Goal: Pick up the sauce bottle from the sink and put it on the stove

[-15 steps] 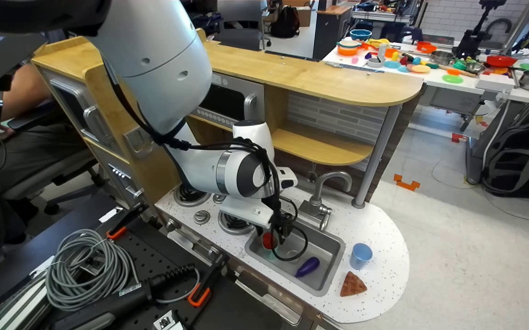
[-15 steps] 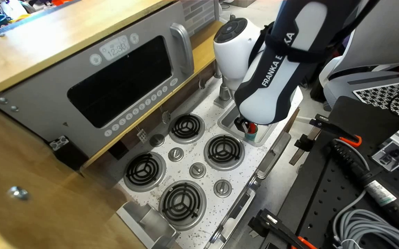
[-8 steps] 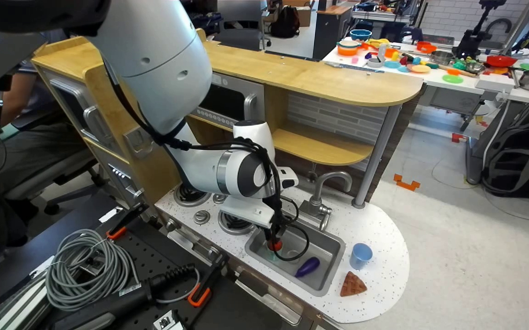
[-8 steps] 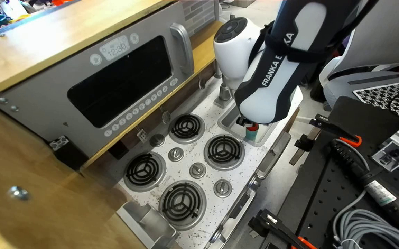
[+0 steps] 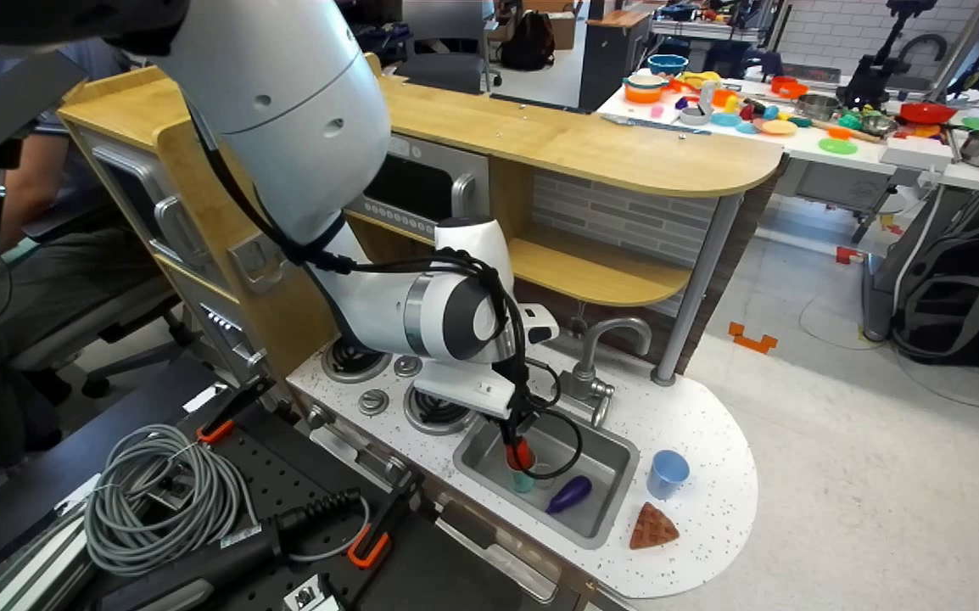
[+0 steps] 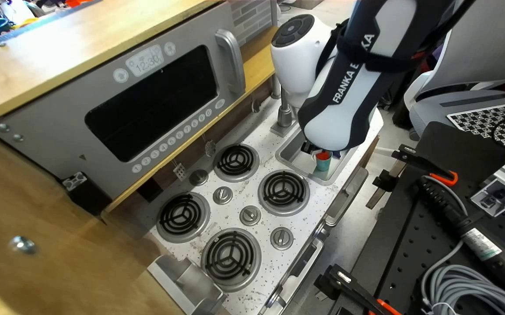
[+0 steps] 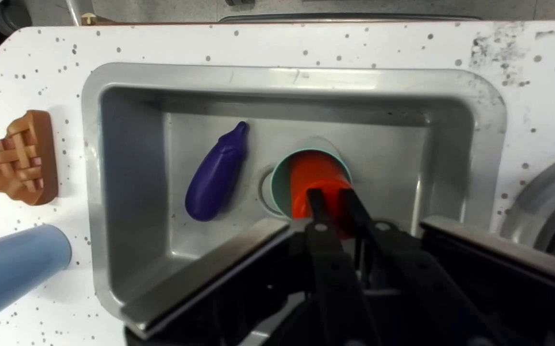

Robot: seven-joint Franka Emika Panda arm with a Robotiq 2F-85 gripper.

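Your sink: red bottle at your gripper; purple eggplant, right. Counter, right: blue cup; brown wedge, nearer.

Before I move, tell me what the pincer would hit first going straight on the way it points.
Most likely the inside of the teal cup: the pincer grips the red sauce bottle, whose lower end is in that cup. How deep the bottle sits is hidden.
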